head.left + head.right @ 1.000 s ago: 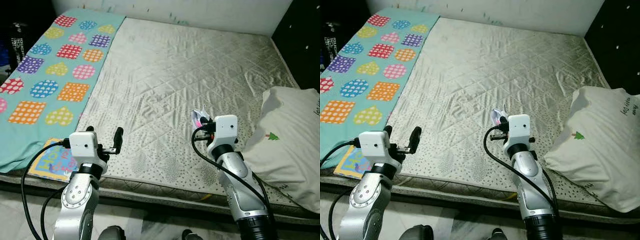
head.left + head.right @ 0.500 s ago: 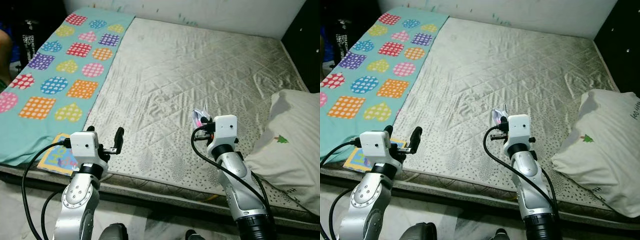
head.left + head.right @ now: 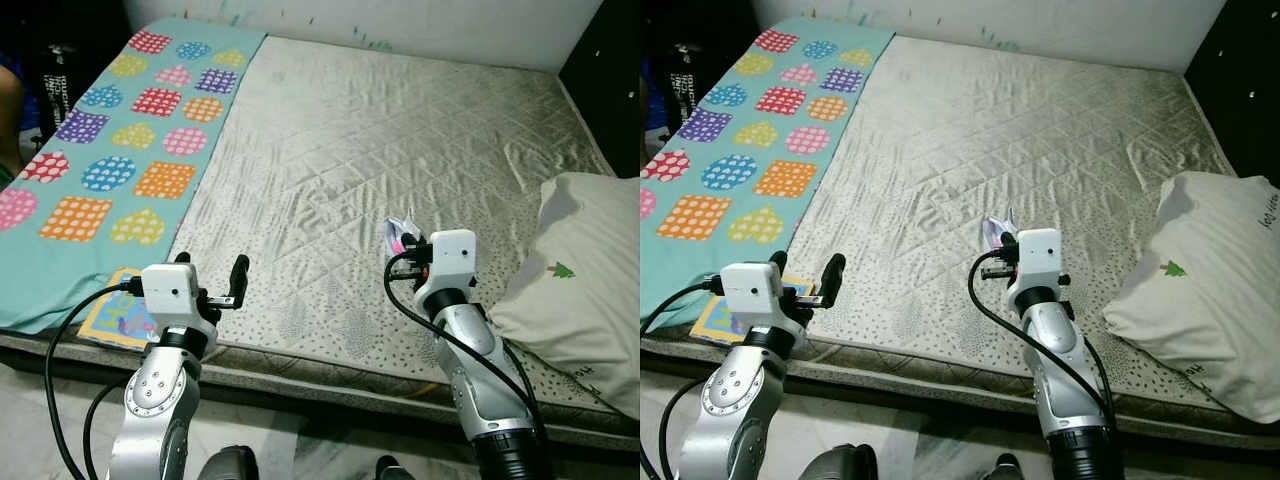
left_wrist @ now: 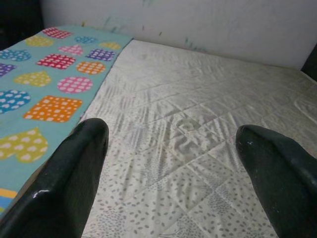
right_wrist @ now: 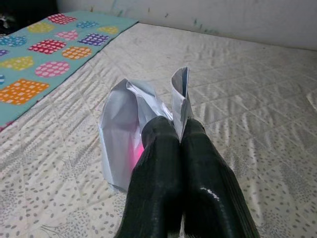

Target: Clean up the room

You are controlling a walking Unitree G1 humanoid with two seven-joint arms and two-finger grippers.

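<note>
The right end effector [image 3: 998, 243] pinches a crumpled wrapper [image 3: 993, 231] above the bed [image 3: 1020, 130]. The left end effector [image 3: 806, 268] hovers spread near the patterned blanket [image 3: 740, 130]; a pillow [image 3: 1210, 300] lies rightward

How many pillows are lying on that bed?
1. A single white pillow with a small green tree print lies at the mattress's near right corner, beside the right gripper's arm. Its far side is cut off, so more could lie beyond.

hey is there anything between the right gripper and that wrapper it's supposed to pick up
Nothing is in the way. The right gripper is already shut on the crumpled wrapper, holding it above the mattress. The left gripper is open, with nothing between its fingers.
</note>
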